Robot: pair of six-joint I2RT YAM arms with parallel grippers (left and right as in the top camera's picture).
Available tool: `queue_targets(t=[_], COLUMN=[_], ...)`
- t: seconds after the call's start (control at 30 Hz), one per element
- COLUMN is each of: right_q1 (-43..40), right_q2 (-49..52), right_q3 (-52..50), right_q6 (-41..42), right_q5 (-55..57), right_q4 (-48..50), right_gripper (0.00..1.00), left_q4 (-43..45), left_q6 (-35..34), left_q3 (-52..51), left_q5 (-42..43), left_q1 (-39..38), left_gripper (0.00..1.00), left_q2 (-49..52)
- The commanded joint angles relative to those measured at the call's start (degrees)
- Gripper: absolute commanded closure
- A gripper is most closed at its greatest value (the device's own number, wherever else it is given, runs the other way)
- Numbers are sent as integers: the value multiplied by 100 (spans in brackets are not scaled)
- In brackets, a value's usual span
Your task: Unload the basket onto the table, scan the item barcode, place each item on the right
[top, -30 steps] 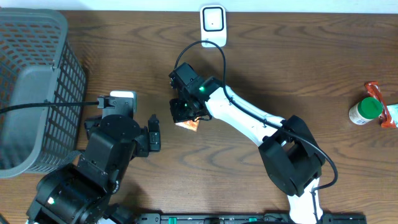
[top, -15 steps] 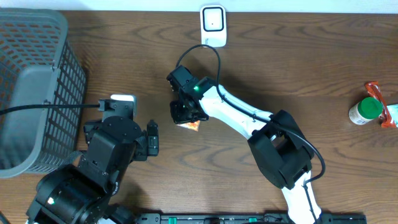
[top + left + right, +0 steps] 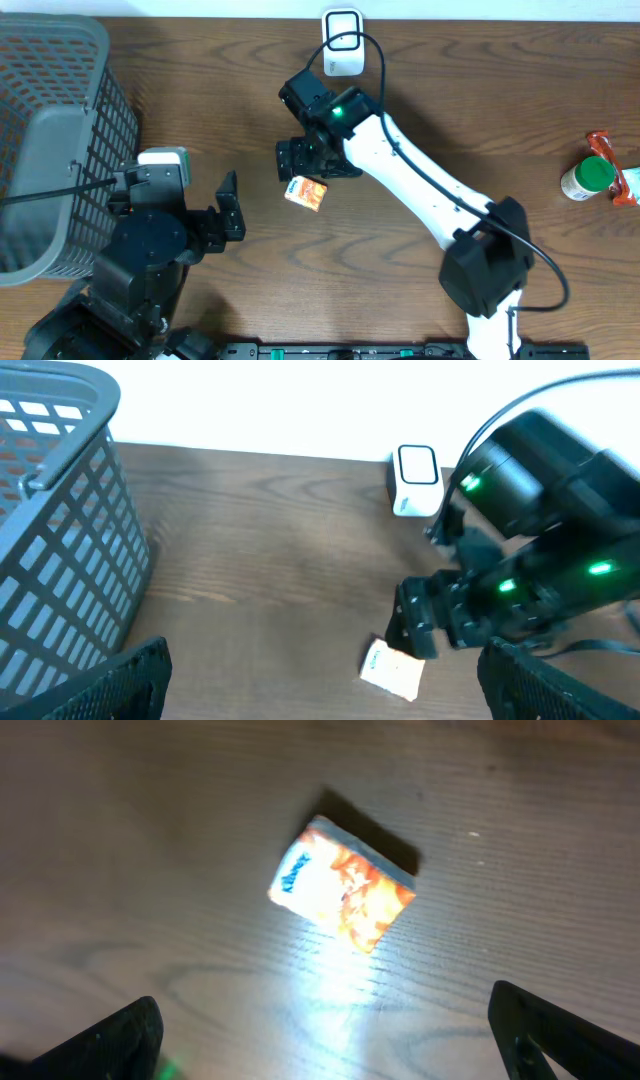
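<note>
Jaws open on both arms, gripping nothing.
Orange packet (image 3: 306,192) lies flat on the desk (image 3: 520,110) just under the right jaws, untouched; the left jaws stand well apart from it.

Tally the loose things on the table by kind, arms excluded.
Grey mesh plastic basket: 1
White rounded device at the far edge: 1
Small orange-and-white packet: 1
Green-capped bottle: 1
Red-and-white pouch beside it: 1
Total: 5
</note>
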Motion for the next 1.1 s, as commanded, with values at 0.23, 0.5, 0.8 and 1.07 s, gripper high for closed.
queue_targets(t=[0.23, 0.5, 0.8, 1.07], right_q1=[44, 72, 96, 68], right_q2=[791, 1272, 1808, 1827], right_q3=[-31, -31, -31, -31], right_q6=[1744, 2326, 2485, 2450], right_q5=[181, -22, -348, 256], right_q4=[525, 678, 702, 315], right_gripper=[1, 1, 1, 23], left_q4=[-306, -728, -925, -925], left_q6=[-57, -55, -55, -55], left_q3=[15, 15, 15, 15], left_q5=[-96, -94, -96, -96], left_q1=[13, 13, 13, 13], left_gripper=[2, 2, 2, 2], left_q2=[22, 26, 26, 26])
